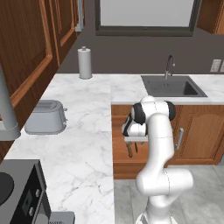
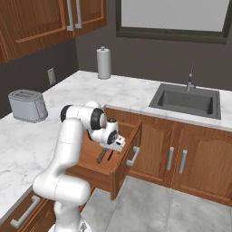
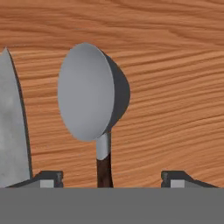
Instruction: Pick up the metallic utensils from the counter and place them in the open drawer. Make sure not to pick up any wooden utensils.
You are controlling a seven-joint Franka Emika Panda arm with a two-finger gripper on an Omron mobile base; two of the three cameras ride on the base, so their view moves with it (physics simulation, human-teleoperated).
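White marble table [image 1: 83, 131] runs along the left of both base views, with the open drawer [image 2: 118, 159] at mid-frame. Over it hangs the end effector [image 3: 112, 177], fingers [image 3: 48, 178] apart. A grey spoon [image 3: 89, 94] with a dark handle lies between them on the drawer's wood bottom; another grey blade [image 3: 11, 127] sits at far left.

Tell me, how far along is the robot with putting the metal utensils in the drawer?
Nearly finished, it seems. Done: a grey metal piece already shows over the wooden bottom of the open drawer. In hand: nothing; the brown-handled spoon lies between the fingers of the end effector, which is open and not gripping it. Left: probably just pulling the arm away.
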